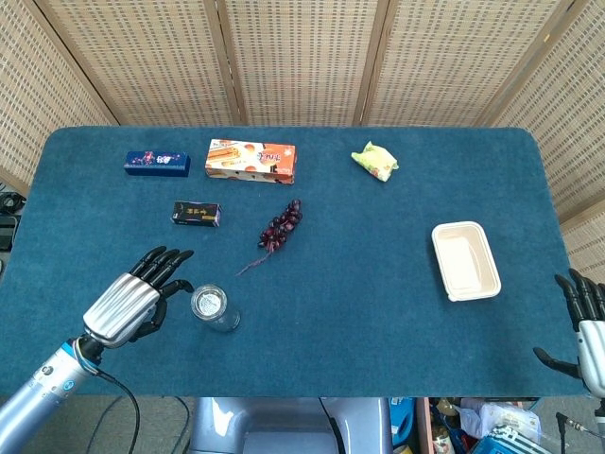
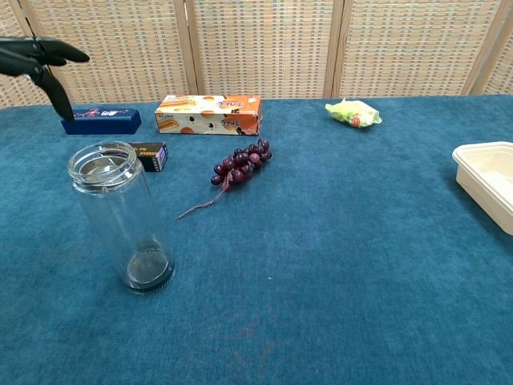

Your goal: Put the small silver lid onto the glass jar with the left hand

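Observation:
The clear glass jar (image 1: pixel 217 312) (image 2: pixel 122 216) stands upright near the table's front left. The small silver lid (image 1: pixel 208 302) (image 2: pixel 102 166) sits in the jar's mouth. My left hand (image 1: pixel 130 301) is just left of the jar and apart from it, fingers spread and holding nothing. In the chest view only its dark fingers (image 2: pixel 40 58) show at the upper left, above and left of the jar. My right hand (image 1: pixel 584 326) hangs off the table's right front corner, fingers apart and empty.
Behind the jar lie a small black box (image 1: pixel 197 214), a blue box (image 1: pixel 157 163), an orange box (image 1: pixel 250 160) and a bunch of purple grapes (image 1: pixel 282 224). A green packet (image 1: pixel 375 160) is further back; a white tray (image 1: pixel 465 260) sits at right.

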Robot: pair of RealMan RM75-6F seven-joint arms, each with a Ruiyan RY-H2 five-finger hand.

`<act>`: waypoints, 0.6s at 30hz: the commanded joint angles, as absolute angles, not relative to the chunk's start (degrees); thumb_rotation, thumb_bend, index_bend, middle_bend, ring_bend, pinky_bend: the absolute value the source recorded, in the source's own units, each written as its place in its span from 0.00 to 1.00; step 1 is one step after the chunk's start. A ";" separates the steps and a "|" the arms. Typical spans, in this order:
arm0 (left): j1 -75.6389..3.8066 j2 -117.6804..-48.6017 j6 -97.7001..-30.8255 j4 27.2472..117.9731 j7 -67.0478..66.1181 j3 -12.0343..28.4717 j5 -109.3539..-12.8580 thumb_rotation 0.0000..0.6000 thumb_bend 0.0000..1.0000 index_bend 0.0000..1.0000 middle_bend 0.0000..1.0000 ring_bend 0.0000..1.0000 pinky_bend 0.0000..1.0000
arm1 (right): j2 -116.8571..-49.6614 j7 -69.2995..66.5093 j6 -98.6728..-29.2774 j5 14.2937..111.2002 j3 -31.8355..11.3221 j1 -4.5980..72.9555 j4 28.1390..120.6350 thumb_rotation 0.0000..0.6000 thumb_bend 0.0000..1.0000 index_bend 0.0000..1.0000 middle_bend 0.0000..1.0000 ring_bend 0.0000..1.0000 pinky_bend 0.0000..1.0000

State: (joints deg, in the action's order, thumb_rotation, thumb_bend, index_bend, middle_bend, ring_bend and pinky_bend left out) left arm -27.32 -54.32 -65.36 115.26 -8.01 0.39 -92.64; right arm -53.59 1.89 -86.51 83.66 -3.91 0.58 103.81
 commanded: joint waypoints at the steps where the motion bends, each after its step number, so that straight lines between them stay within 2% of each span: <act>1: -27.27 -55.09 -64.54 115.17 -10.15 0.02 -92.73 1.00 0.86 0.35 0.00 0.00 0.00 | -53.65 1.94 -86.48 83.59 -3.91 0.58 103.74 1.00 0.00 0.00 0.00 0.00 0.00; 18: -27.34 -57.56 -62.89 115.41 -14.62 -0.29 -91.41 1.00 0.86 0.35 0.00 0.00 0.00 | -53.07 0.58 -86.66 83.51 -4.10 0.50 103.66 1.00 0.00 0.00 0.00 0.00 0.00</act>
State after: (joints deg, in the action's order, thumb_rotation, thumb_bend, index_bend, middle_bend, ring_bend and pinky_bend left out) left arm -27.25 -57.46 -63.24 115.42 -14.25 -0.19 -91.55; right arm -53.07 0.57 -86.66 83.49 -4.11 0.50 103.65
